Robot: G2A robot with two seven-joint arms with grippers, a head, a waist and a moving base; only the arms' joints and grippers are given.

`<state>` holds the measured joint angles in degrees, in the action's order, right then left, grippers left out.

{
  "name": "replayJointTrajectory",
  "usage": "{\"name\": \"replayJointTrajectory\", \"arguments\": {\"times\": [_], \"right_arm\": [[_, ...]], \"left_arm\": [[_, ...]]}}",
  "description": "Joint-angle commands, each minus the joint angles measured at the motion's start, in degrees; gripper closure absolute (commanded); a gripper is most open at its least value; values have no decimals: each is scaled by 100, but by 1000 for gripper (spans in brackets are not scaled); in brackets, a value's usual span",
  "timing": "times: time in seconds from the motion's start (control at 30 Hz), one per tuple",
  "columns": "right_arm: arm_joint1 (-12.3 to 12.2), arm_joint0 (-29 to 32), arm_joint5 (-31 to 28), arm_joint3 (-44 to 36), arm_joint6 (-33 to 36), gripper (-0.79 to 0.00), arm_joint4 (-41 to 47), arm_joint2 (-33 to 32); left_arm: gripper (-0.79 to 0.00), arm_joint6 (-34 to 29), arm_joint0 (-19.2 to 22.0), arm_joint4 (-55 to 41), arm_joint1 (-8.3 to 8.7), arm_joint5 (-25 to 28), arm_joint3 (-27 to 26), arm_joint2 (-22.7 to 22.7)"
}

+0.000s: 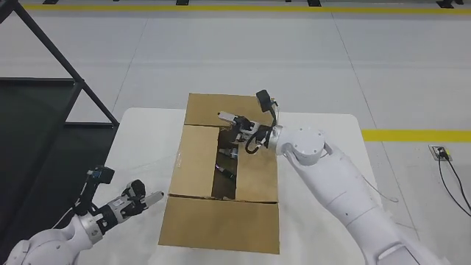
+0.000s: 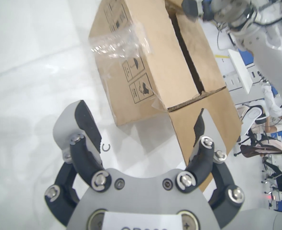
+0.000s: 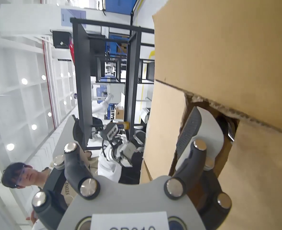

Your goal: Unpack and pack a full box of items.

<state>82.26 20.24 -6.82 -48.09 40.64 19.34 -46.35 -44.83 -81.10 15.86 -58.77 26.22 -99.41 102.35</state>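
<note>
The cardboard box (image 1: 195, 163) stands in the middle of the white table (image 1: 140, 143), its far and near flaps folded out flat. The two side flaps lie nearly closed over the top, leaving a narrow dark gap between them. In that gap some dark items (image 1: 224, 171) can be made out, though they are too small to identify. The right gripper (image 1: 234, 126) sits at the far end of the gap with its jaws spread and nothing clamped. The right wrist view shows one white finger (image 3: 198, 125) reaching down into the opening under a torn flap edge, with a strip of flap between it and the other side of the gripper. The left gripper (image 2: 142, 111) is well apart from it, low over the table by the box's near left corner. Its jaws are wide apart and empty, pointed toward the corner but not touching the cardboard. On the side wall facing it, a crumpled band of clear tape (image 2: 118, 45) runs across the cardboard above a column of printed handling symbols. Loose tape ends stick out at the corner beside the near flap.
</note>
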Motion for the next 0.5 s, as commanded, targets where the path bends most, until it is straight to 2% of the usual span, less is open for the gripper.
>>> {"name": "replayJointTrajectory", "arguments": {"times": [0.0,0.27,0.47], "right_arm": [[-24,107,185,-160,-18,-785,-243,32],[-7,328,513,-306,38,-785,-406,44],[121,318,431,-153,139,-785,-36,64]], "left_arm": [[-785,25,18,-152,19,-76,91,157],[-785,-19,127,-305,79,-142,361,314],[-785,33,163,-282,108,-172,434,297]]}}
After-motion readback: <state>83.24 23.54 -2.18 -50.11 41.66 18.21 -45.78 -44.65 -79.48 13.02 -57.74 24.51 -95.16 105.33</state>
